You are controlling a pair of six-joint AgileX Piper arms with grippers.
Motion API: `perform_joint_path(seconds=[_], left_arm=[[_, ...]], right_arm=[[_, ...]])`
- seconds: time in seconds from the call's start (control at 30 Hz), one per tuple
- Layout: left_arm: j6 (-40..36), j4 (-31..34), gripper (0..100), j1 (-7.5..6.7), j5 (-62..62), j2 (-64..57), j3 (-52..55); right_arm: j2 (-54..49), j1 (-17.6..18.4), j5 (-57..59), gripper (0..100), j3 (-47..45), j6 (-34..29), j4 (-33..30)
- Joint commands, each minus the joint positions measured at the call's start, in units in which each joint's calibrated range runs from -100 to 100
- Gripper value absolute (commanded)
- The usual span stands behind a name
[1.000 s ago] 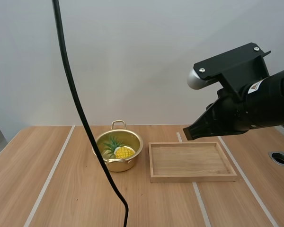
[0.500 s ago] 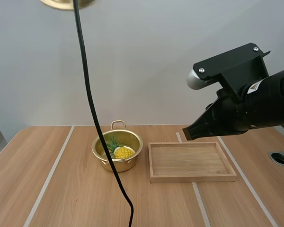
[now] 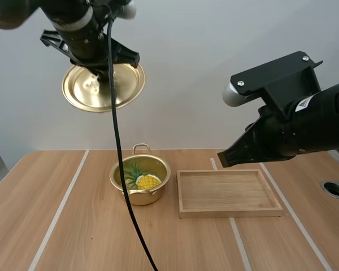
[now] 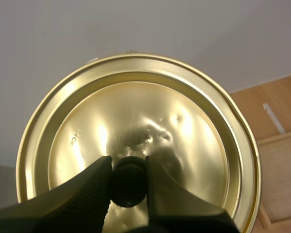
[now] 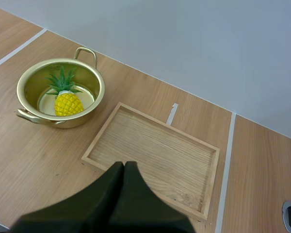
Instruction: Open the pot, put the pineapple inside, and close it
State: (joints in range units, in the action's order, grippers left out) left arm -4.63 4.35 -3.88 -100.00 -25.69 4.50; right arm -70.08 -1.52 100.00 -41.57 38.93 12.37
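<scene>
Left gripper [image 4: 128, 167]: black fingers clamped on the dark knob [image 4: 128, 184] at the centre of the lid [image 4: 160, 111], one ribbed face on each side of it.

Lid: round, polished gold metal with a raised rim ring and a slightly dented, mirror-like centre. It hangs high above the table [image 3: 73, 237], up and to the left of the pot [image 3: 144, 197], with its face tilted toward the high camera. A small stamped mark near the rim reads "14cm".

Pot: gold, two loop handles, open, standing on the table just left of the wooden tray [image 3: 231, 213]. Pineapple [image 3: 148, 182]: yellow body, green leaves, lying inside the pot on its bottom.

Left arm: reaches in from the upper left and is cut off by the frame edge; in the high view the gripper hides the knob.

Right gripper [image 3: 223, 158]: fingers together as one dark wedge, holding nothing, raised above the tray's far edge and pointing left. Right arm: runs off the frame at the right.
</scene>
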Motion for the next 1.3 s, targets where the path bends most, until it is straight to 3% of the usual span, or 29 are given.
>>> perform_joint_path(seconds=[0.0,0.27,0.43,0.57,1.27], left_arm=[[-0.07,-0.67,0,-0.14,0.0,-0.41,5.45],[1.76,-1.56,0,-0.14,0.0,-0.41,14.36],[10.02,-8.28,0,-0.14,0.0,-0.29,18.33],[11.16,-10.57,0,-0.14,1.27,0.11,20.81],[15.39,-13.31,0,-0.14,11.37,20.08,21.09]], right_arm=[[-0.55,-0.23,0.0,0,-0.07,-0.22,0.2],[-0.55,-0.23,0.0,0,-0.07,-0.22,0.2],[-0.55,-0.23,0.0,0,-0.07,-0.22,0.2],[-0.55,-0.23,0.0,0,-0.07,-0.22,0.2],[-0.55,-0.23,0.0,0,-0.07,-0.22,0.2]])
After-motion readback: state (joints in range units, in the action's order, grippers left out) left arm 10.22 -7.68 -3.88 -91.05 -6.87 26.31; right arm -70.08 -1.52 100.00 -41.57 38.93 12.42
